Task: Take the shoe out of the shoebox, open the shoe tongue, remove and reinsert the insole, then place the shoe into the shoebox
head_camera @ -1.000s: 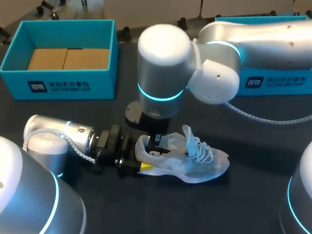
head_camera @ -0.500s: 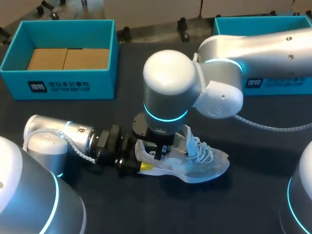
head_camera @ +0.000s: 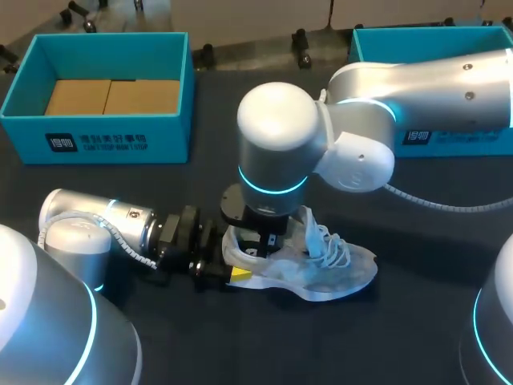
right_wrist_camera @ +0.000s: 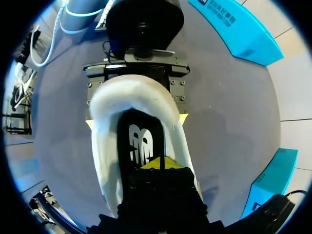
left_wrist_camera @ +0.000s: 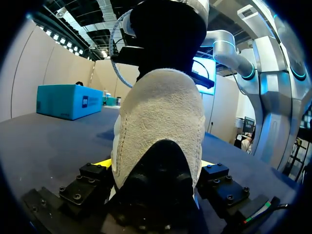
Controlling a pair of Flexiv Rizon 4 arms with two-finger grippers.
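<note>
Shoe lies outside its shoebox, heel clamped by left gripper, right gripper nearly closed inside it over insole, not yet removed.

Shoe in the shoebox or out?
Out. The shoe lies on the table, heel clamped in the left gripper, apart from the shoebox behind it.

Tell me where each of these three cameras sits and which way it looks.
Head view: fixed above and behind the robot, looking down on the table; left arm and right arm at the shoe.
Left wrist view: on the left wrist, looking level across the table at the heel clamped in the left gripper.
Right wrist view: on the right wrist, looking down into the shoe past the right gripper.
Both wrist views share the heel.
</note>
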